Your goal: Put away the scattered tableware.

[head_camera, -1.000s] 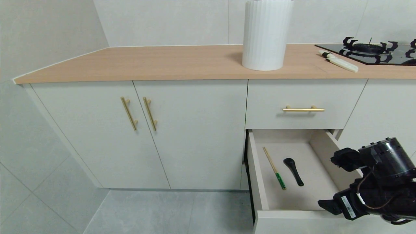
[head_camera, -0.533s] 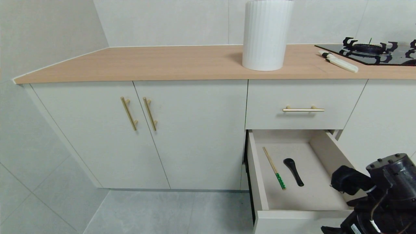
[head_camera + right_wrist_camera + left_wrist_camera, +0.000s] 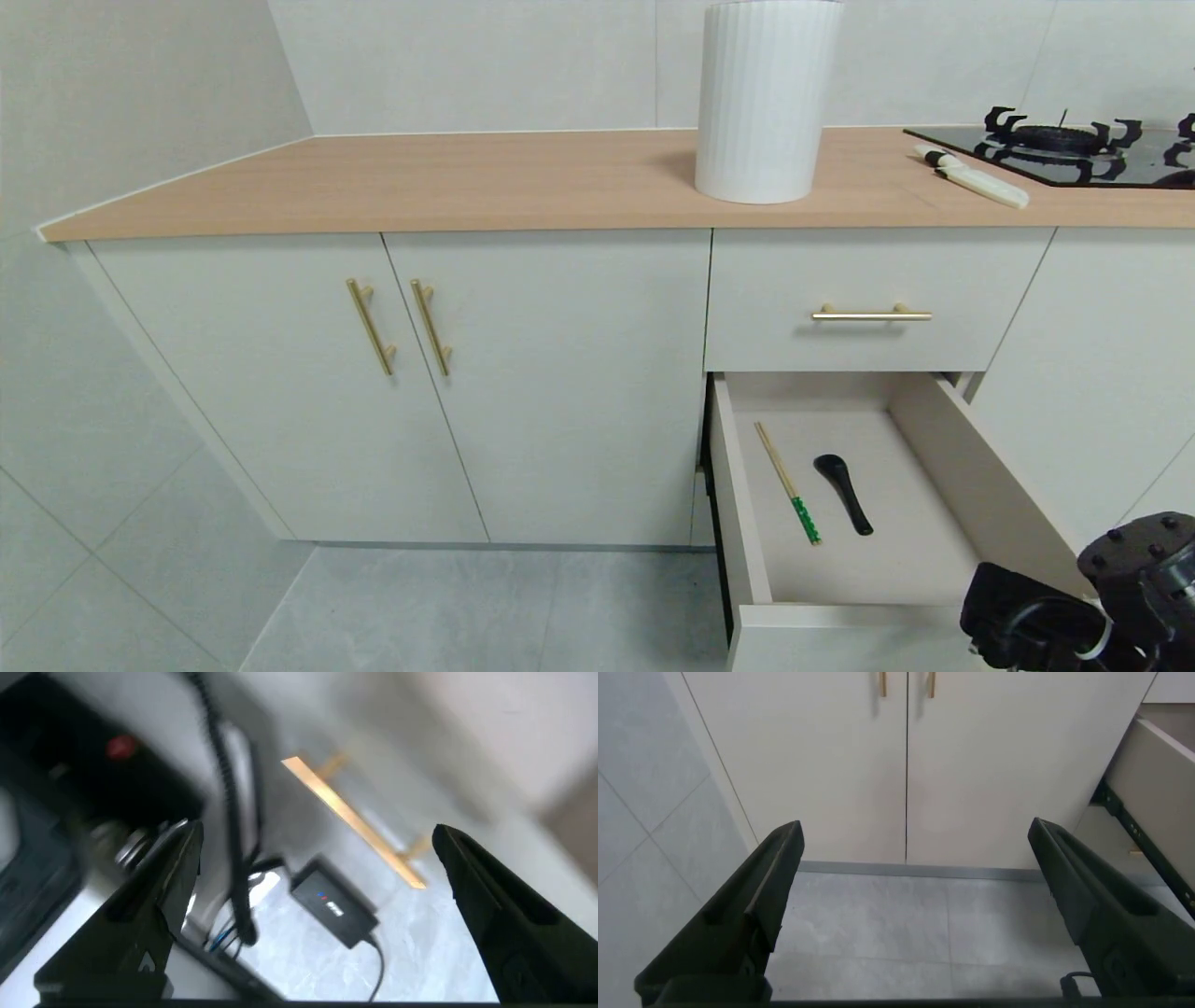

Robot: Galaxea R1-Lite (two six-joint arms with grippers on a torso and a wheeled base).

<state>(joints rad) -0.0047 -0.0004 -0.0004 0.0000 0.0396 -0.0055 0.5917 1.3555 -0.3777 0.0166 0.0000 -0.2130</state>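
Right gripper (image 3: 316, 833) is spread wide, holding nothing, low beside the open drawer (image 3: 739, 523) with chopsticks (image 3: 789, 485) and spoon (image 3: 845, 495) inside. Knife (image 3: 973, 177) lies slantwise on the countertop (image 3: 467, 182), well above and beyond it, so the right arm's nearer.

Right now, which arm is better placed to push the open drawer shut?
Right, probably: the right gripper hangs beside the open drawer and its front, while the left gripper faces the cabinet doors.

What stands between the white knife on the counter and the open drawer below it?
The closed upper drawer. The knife lies uncovered on the counter beside the stove. The drawer stands open; chopsticks and spoon lie toward its left side, with bare floor to their right.
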